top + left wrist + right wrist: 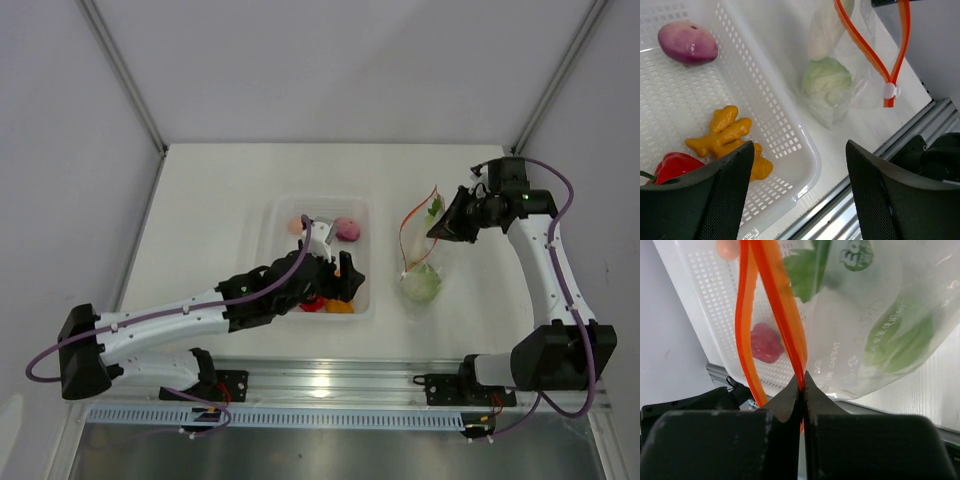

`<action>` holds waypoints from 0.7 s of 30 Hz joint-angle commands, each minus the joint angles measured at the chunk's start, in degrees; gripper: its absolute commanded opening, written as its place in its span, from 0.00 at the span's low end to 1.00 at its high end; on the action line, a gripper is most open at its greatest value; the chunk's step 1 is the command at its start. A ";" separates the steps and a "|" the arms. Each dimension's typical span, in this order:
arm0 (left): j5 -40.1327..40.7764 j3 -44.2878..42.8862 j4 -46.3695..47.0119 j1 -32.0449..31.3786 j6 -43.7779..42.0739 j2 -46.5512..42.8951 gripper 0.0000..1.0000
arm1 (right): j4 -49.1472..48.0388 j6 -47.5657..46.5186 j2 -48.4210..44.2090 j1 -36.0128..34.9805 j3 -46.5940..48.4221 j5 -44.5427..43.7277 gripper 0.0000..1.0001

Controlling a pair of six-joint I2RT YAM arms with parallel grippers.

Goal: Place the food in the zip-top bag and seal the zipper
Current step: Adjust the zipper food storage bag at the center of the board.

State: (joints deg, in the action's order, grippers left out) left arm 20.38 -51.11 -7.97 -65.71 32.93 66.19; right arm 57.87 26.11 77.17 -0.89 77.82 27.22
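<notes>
My right gripper (802, 386) is shut on the orange-red zipper (782, 305) and holds the zip-top bag (420, 270) up by its open mouth. A green cabbage (826, 80) and a white radish (824, 35) lie inside the bag. The zipper's white slider (890, 91) hangs at the near end. My left gripper (797, 200) is open above the near right corner of the white tray (785, 125), with nothing between its fingers. In the tray lie a purple onion (687, 43), an orange-yellow lumpy piece (725, 137) and a red bell pepper (672, 167).
The perforated tray (285, 215) sits mid-table, left of the bag. A peach-pink round piece (297, 224) lies at its far side. A metal rail (330, 380) runs along the table's near edge. Walls and frame posts close off the back and sides.
</notes>
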 commanded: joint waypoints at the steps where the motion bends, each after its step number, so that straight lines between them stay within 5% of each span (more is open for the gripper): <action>1: -1.84 -1.27 1.29 0.06 -0.94 -1.60 0.77 | -0.30 -2.47 -0.17 0.27 -2.58 4.15 0.00; 6: -1.66 -0.83 0.94 0.32 -0.94 -2.03 0.78 | -1.89 1.14 -7.29 0.09 0.65 3.90 0.00; 11: -1.22 -1.01 -0.12 1.29 -0.67 -2.21 0.79 | 5.92 -3.33 -2.29 0.36 9.61 1.61 0.00; 16: -1.83 0.40 1.20 1.73 -0.23 -3.70 0.80 | 0.06 -0.97 -6.24 0.36 13.41 7.65 0.00; 21: -2.98 -0.39 0.85 1.82 0.21 -2.65 0.80 | -1.00 -1.76 -2.99 2.47 2.17 9.78 0.00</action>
State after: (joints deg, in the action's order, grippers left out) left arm 18.76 -50.96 -8.01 -64.25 32.97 64.16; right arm 57.25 24.86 71.81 1.15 85.52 33.76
